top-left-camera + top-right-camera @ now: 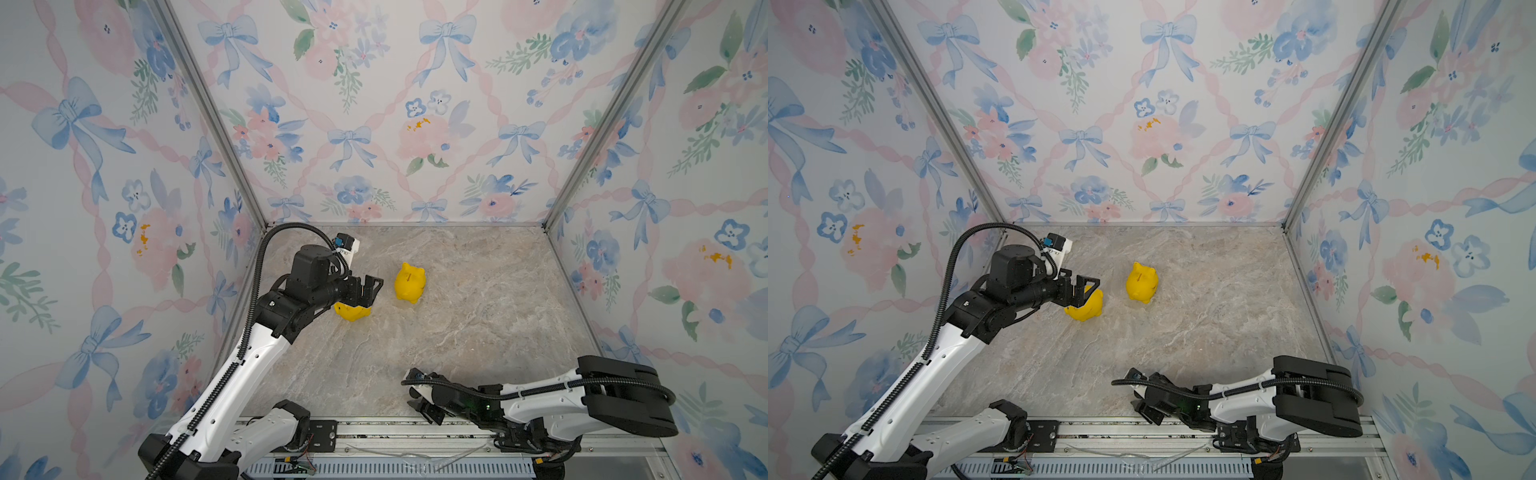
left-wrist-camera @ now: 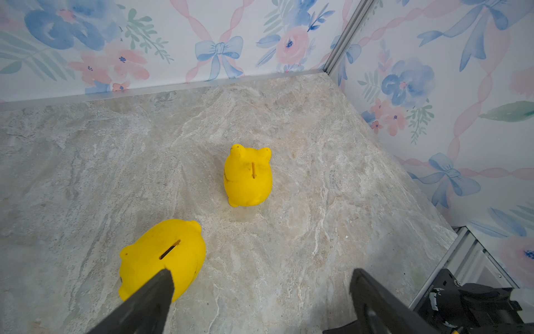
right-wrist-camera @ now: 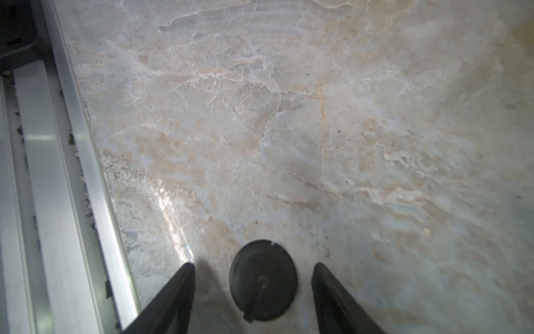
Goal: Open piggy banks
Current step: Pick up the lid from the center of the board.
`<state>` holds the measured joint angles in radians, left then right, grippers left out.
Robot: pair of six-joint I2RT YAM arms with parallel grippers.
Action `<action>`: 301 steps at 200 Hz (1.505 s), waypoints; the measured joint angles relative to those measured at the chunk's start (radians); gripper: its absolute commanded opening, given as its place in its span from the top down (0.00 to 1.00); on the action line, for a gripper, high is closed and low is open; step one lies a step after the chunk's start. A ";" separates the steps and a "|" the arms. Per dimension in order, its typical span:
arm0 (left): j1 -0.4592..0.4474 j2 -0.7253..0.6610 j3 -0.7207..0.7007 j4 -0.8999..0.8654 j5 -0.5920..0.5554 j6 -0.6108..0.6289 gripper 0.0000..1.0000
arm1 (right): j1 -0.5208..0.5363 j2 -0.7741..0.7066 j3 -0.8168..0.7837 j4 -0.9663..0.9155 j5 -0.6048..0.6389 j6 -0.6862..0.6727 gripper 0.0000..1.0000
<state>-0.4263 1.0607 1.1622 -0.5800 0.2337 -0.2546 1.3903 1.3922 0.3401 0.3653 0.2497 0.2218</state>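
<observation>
By the front rail, the right fingers are standing spread on either side of a black plug lying on the surface, not touching it. Farther back, the left fingers are hanging wide apart over the nearer piggy bank. The farther piggy bank is standing upright just beyond.

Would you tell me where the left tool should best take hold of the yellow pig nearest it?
Probably across the rounded flanks of the pig, either side of the coin slot, coming down from above: it stands slot-up, and the body looks narrower across than along. The left tool hangs open nearby.
</observation>
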 measured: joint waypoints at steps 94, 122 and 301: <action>0.016 0.021 -0.014 0.033 0.019 0.001 0.02 | -0.018 0.030 0.023 -0.008 0.021 -0.006 0.49; 0.026 0.020 -0.020 0.035 0.023 0.009 0.02 | -0.023 0.049 0.045 -0.017 0.019 -0.024 0.57; 0.106 0.016 -0.116 0.085 0.094 0.024 0.02 | -0.039 0.000 0.062 -0.142 -0.003 -0.028 0.63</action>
<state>-0.3206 1.0763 1.0462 -0.4946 0.3275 -0.2302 1.3518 1.3922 0.4019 0.2230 0.2462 0.1940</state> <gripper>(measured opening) 0.980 0.394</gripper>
